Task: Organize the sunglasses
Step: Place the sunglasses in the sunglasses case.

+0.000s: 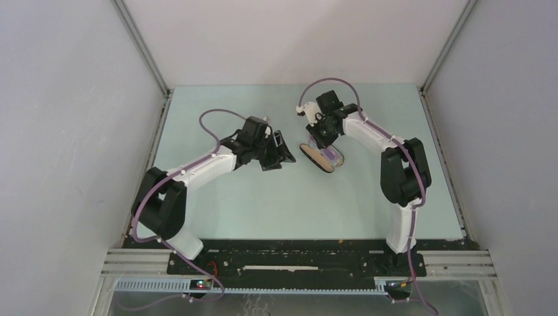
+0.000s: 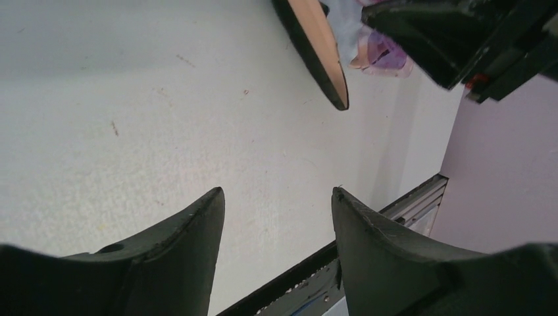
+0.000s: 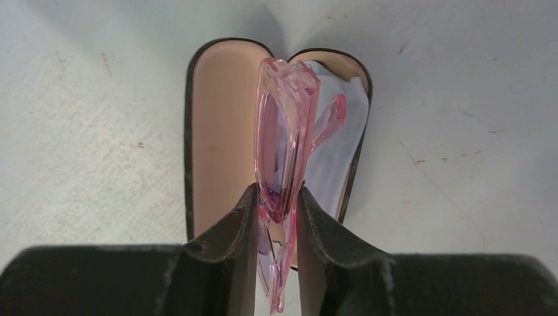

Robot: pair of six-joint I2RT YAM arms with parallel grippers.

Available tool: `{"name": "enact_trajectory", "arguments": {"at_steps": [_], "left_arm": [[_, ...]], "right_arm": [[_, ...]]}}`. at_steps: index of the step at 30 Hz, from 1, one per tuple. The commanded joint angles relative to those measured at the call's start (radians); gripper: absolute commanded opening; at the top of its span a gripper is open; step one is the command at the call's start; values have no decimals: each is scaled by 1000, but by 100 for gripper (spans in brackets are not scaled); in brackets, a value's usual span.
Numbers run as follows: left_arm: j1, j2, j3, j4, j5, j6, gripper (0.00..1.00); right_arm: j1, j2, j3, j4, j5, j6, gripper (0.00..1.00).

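- Over the far middle of the pale table (image 1: pixel 263 204) in the top view, the right gripper (image 1: pixel 327 141) hangs directly above the black oblong case with tan lining (image 1: pixel 316 158), which lies open. The left gripper (image 1: pixel 279 150) sits just left of the case, jaws spread and empty.
- From the left wrist, only bare table shows between the fingers, with the case beyond.
- From the right wrist, narrow jaws pinch the slim pink-framed sunglasses (image 3: pixel 286 131), folded and edge-on. Their long axis runs along the case's length, over the seam between its halves. A small light blue cloth (image 3: pixel 329 164) lies in the right half. A straight lowering looks next.
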Motion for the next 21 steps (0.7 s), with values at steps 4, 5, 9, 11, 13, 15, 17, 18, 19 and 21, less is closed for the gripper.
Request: {"name": "enact_trajectory", "arguments": {"at_steps": [4, 5, 9, 11, 13, 15, 17, 18, 19, 21], "left_arm": [[19, -58, -62, -23, -3, 51, 66], [18, -55, -62, -24, -4, 53, 66], [18, -51, -61, -25, -7, 52, 66], [18, -46, -56, -25, -6, 52, 66], [18, -41, -52, -27, -8, 53, 66], [18, -37, -48, -34, -13, 53, 65], [18, -37, -47, -36, -16, 55, 65], [18, -37, -47, -37, -15, 55, 65], [18, -36, -47, -37, -14, 56, 66], [18, -29, -45, -37, -14, 56, 66]], "right_arm": [[10, 46, 50, 5, 109, -83, 23], [9, 49, 51, 0, 111, -91, 23], [7, 50, 43, -1, 111, -104, 23], [8, 50, 37, 8, 108, -101, 23], [10, 54, 31, 15, 106, -100, 23], [13, 64, 30, 5, 110, -105, 23], [16, 70, 27, 3, 116, -104, 23], [17, 71, 25, 4, 113, -100, 23], [18, 71, 23, 7, 112, -99, 23], [23, 74, 19, 9, 108, -96, 23]]}}
